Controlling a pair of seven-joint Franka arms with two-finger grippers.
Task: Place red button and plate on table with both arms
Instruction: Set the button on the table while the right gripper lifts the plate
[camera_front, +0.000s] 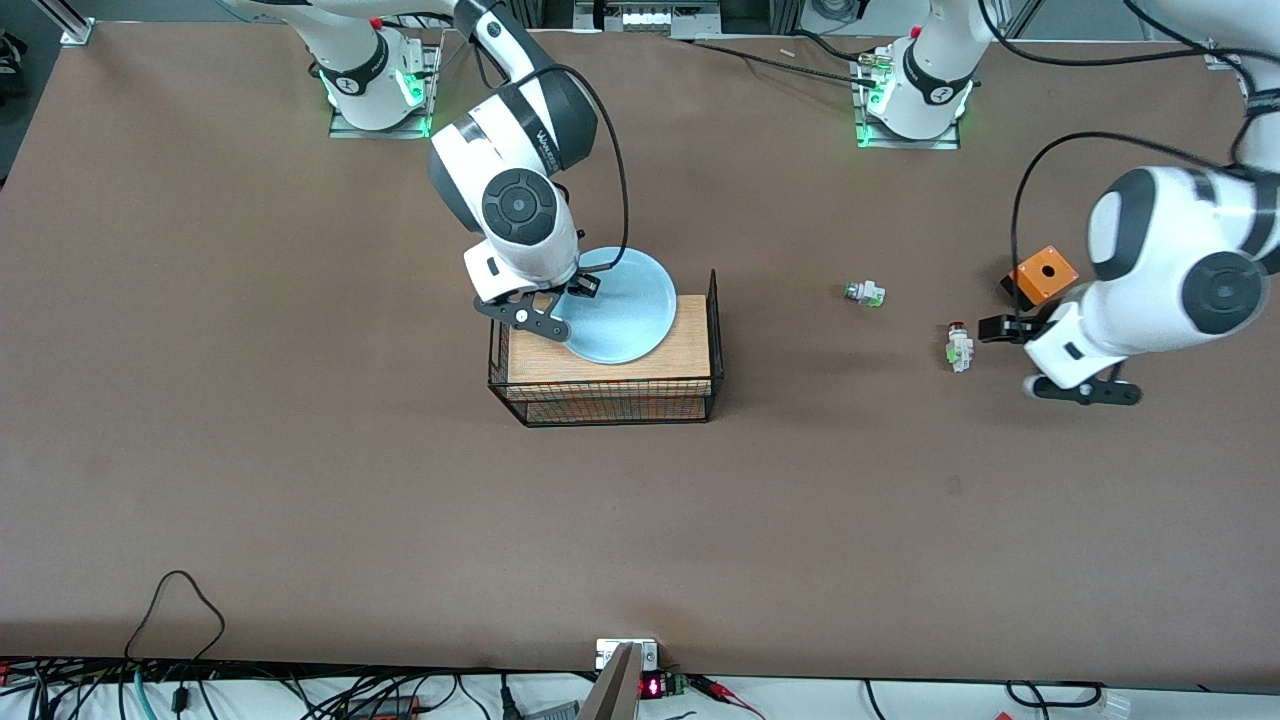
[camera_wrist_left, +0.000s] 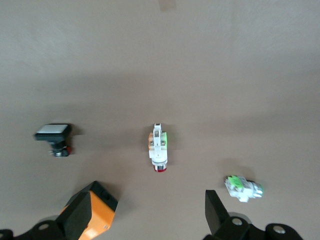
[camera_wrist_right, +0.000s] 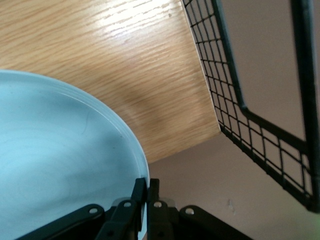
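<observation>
The light blue plate (camera_front: 625, 310) lies on the wooden top of the wire basket (camera_front: 600, 405). My right gripper (camera_front: 567, 305) is shut on the plate's rim at the edge toward the right arm's end; the right wrist view shows both fingertips (camera_wrist_right: 142, 192) pinching the plate (camera_wrist_right: 60, 165). The red button (camera_front: 958, 346) lies on the brown table (camera_front: 300, 450) toward the left arm's end. My left gripper (camera_front: 1012, 356) is open and empty high above the table. In the left wrist view the red button (camera_wrist_left: 159, 148) lies a little ahead of the open gripper (camera_wrist_left: 150, 220).
A green-capped whitish part (camera_front: 865, 293) lies between the basket and the red button. An orange box (camera_front: 1043, 275) sits below the left gripper, behind one finger in the left wrist view (camera_wrist_left: 95, 215). A black-and-white button (camera_wrist_left: 54, 135) lies nearby. The basket's wire wall (camera_wrist_right: 260, 135) rises beside the plate.
</observation>
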